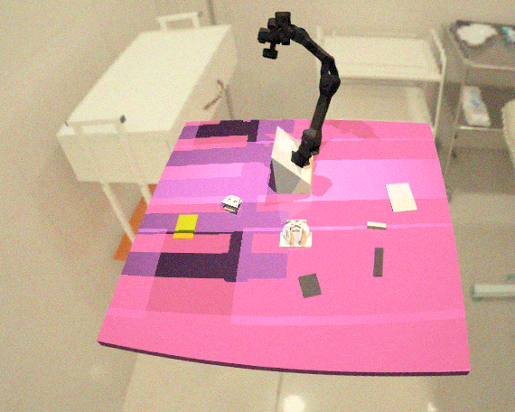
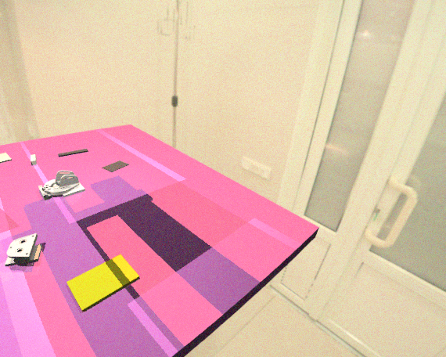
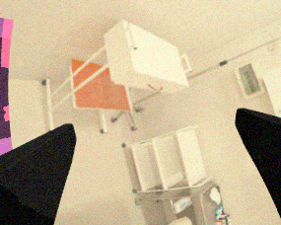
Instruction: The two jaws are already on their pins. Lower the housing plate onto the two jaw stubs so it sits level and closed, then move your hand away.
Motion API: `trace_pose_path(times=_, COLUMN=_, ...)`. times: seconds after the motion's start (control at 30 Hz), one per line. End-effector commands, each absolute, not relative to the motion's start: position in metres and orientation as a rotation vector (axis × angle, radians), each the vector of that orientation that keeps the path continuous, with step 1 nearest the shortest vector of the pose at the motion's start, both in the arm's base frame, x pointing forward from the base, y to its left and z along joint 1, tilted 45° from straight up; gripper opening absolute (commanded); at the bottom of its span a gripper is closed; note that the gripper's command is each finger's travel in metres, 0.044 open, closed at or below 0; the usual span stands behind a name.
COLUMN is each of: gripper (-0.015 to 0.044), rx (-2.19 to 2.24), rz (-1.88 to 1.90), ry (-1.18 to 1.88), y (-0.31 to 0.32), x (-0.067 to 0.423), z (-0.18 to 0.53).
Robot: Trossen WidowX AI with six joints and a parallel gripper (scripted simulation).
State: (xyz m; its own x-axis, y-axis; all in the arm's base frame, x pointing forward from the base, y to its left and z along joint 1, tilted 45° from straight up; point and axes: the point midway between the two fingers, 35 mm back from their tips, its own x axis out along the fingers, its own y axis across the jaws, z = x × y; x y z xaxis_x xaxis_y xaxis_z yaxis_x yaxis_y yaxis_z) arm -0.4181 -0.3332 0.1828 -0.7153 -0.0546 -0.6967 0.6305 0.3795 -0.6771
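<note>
The housing plate (image 1: pixel 231 203) is a small white-grey piece with two holes. It lies flat on the pink table left of centre and also shows in the exterior view (image 2: pixel 22 248). The base with the two jaws (image 1: pixel 295 233) sits mid-table, apart from the plate, and shows in the exterior view (image 2: pixel 61 184) with the jaws standing up on it. My gripper (image 1: pixel 268 42) is raised high above the table's far edge, far from both parts. It is open and empty. In the wrist view the two dark fingers frame only the room's floor and furniture.
A yellow block (image 1: pixel 185 226) lies at the table's left. A white plate (image 1: pixel 401 197), a small white block (image 1: pixel 376 225) and two dark strips (image 1: pixel 378 261) (image 1: pixel 309 285) lie to the right and front. The arm's slanted mount (image 1: pixel 290 163) stands at the back. A white cart (image 1: pixel 150 95) stands behind the table on the left.
</note>
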Motion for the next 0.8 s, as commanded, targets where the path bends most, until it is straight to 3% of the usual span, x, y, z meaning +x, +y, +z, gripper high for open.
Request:
trace_pose_path(times=0.0, gripper=0.0440, rx=0.478, rz=-1.269, ry=1.939, y=-0.362, x=-0.388, z=0.147)
trace_pose_path(times=0.4, gripper=0.0440, rx=0.441, rz=-0.962, ry=1.772, y=-0.426, x=-0.272, z=0.056)
trace_pose_path(times=0.77, gripper=0.0440, rx=0.470, rz=-0.656, ry=1.641, y=-0.441, x=-0.145, z=-0.022)
